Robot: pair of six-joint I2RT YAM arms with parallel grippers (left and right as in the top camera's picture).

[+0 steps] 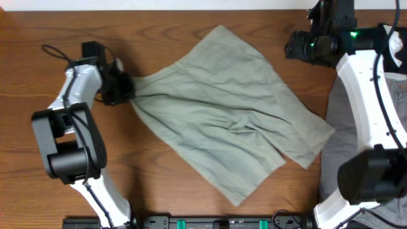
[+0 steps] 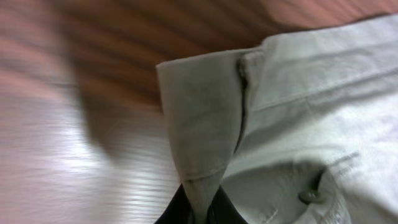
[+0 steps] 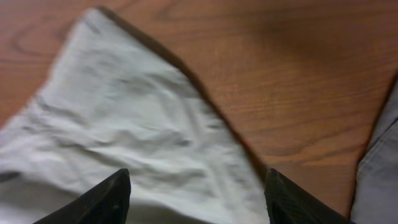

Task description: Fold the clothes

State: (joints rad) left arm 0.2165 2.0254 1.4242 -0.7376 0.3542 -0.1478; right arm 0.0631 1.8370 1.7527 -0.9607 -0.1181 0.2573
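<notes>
Left gripper [image 1: 129, 90] tight on shorts [image 1: 222, 108]

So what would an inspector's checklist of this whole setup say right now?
Surface: wooden table, bare where the cloth does not cover it.
Job's things: pale green shorts spread flat and slanted, not yet folded.
Clutter: grey garment at the right edge, partly under the right arm.
Grippers: left jaws shut on the shorts' waistband corner; right jaws open in the air near the shorts' edge, holding nothing.
Cables: black cable looping along the left arm.
Surroundings: dark rail along the table's near edge; white strip along the far edge.
</notes>
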